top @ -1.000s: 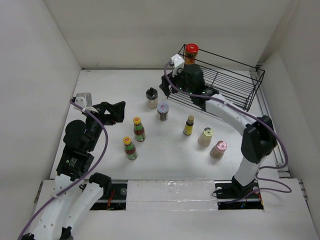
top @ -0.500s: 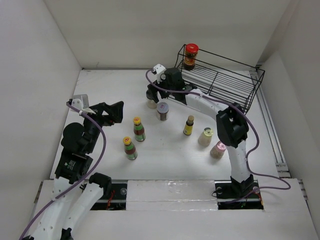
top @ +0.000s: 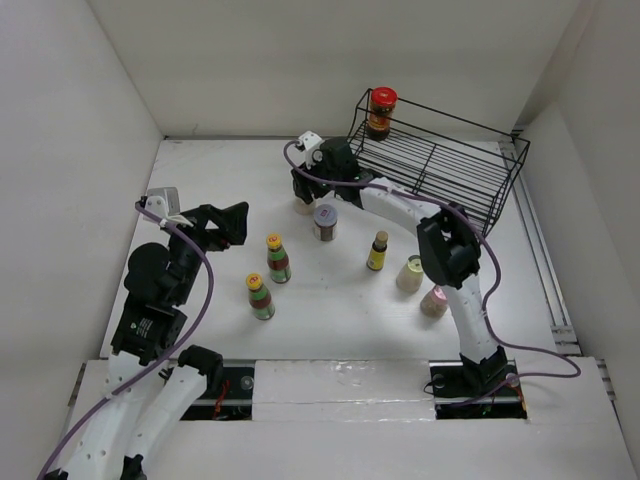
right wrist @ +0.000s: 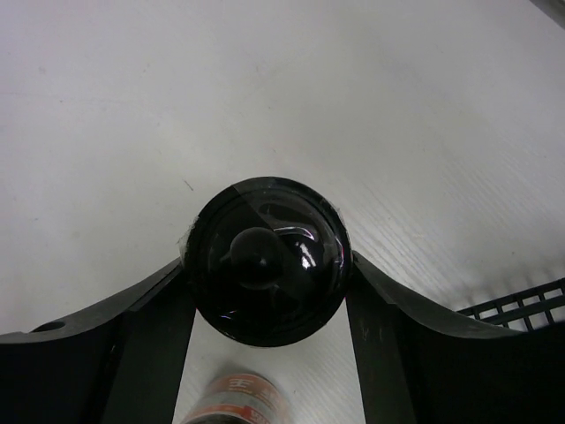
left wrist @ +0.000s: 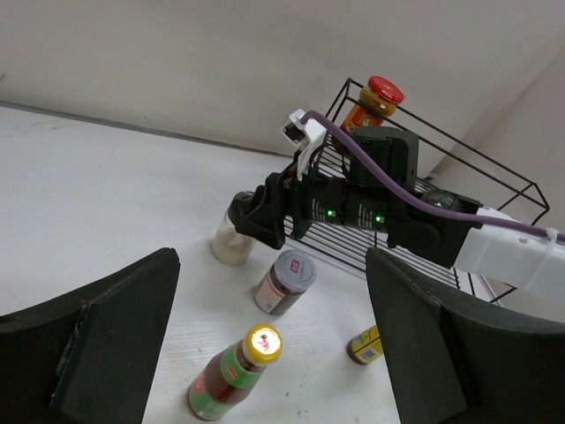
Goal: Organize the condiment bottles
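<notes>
Your right gripper (right wrist: 267, 263) set around the black-capped clear bottle (left wrist: 231, 238), both fingers (right wrist: 159, 327) pressed to its cap, bottle upright on the table (top: 220, 180) near the purple-lidded jar (top: 325, 221), your left gripper (top: 232, 222) wide apart, holding nothing, red-lidded jar (top: 381, 110) in the wire rack (top: 450, 170)

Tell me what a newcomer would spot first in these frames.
The right gripper is stretched far across the table, its fingers against either side of the cap of the black-capped clear bottle, just left of the wire rack. A lone red-lidded jar stands in the rack's far left corner, and six other bottles stand loose mid-table. The left gripper hangs open and empty at the left.
</notes>
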Tool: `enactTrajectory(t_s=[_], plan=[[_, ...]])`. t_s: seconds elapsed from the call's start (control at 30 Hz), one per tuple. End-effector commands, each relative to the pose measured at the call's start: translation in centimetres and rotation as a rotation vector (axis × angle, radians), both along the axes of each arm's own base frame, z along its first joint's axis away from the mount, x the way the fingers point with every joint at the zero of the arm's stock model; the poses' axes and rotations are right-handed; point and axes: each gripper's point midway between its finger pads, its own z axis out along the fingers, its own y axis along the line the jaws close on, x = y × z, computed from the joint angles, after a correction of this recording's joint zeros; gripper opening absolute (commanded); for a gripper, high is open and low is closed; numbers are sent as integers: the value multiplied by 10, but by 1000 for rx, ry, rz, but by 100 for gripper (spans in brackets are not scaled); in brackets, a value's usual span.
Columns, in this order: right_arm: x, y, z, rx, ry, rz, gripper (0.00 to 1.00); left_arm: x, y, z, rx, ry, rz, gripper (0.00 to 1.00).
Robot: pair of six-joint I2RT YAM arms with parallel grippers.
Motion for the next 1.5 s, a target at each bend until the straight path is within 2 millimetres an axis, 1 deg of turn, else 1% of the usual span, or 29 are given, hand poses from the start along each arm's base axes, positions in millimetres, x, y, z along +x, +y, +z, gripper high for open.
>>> enactTrajectory(t_s=[0.0,0.03,0.17,0.2,0.27,0.3,0.33,0.37,0.4,0.47,0.5,0.53,0.57,0.6,0.7,0.73,0.83,0.87,0.9,0.97,1.03,1.07,1.13,1.23,1.3,1.33,1.37,1.43,1.47], plan=[[8,19,54,111,-130,0,60,1,-2,8,-19,-30,-9,82],[4,23,61,122,-144,9,58,1,-2,8,-19,-30,-9,82],[-7,20,112,192,-222,32,52,1,-2,8,-19,-30,-9,82],[-13,17,154,247,-292,42,52,4,-3,6,-16,-22,-9,82],[-22,11,197,297,-360,43,52,4,-3,6,-16,-22,-9,82],[-29,-3,233,334,-416,33,52,4,-3,6,-16,-22,-9,82],[-32,-12,252,351,-444,25,52,4,-3,6,-16,-22,-9,82],[-28,-31,271,363,-476,-3,52,4,-3,6,-16,-22,-9,82],[-34,-48,299,389,-525,-20,52,4,-3,6,-16,-22,-9,84],[-31,-76,323,407,-564,-76,52,4,-3,6,-16,-22,-9,84],[-20,-101,327,397,-581,-134,52,1,-2,8,-19,-30,-9,84],[-21,-119,344,415,-604,-171,52,1,-2,8,-19,-30,-9,84],[-18,-133,345,416,-604,-198,52,-1,-2,11,-22,-39,-9,84],[-8,-162,349,402,-622,-264,52,-1,-1,11,-22,-39,-9,84],[-2,-206,353,398,-633,-375,52,-2,3,15,-42,-32,14,85],[3,-232,355,382,-642,-428,52,-5,5,18,-56,-41,22,85],[20,-268,347,348,-613,-486,52,-16,14,46,-136,-95,51,88],[22,-274,358,350,-626,-486,51,-21,17,52,-155,-102,59,91],[33,-278,341,325,-575,-491,51,-25,19,63,-162,-121,58,91],[40,-287,341,317,-570,-503,51,-32,24,78,-213,-147,71,92],[45,-292,331,305,-549,-509,51,-48,30,104,-245,-227,64,93],[50,-299,326,298,-543,-523,51,-58,33,113,-262,-268,61,100],[54,-304,320,294,-532,-517,51,-77,40,145,-304,-373,52,100],[69,-314,296,273,-494,-542,51,-98,49,174,-352,-454,50,100],[76,-317,285,266,-474,-540,51,-103,53,181,-365,-476,58,100],[76,-317,288,270,-484,-539,51,-108,55,190,-386,-504,53,100],[83,-317,273,261,-460,-542,51,-108,58,190,-403,-501,66,100],[88,-315,266,259,-448,-534,51,-115,69,192,-446,-524,109,100],[94,-314,253,251,-426,-536,51,-114,69,189,-446,-526,109,100]])
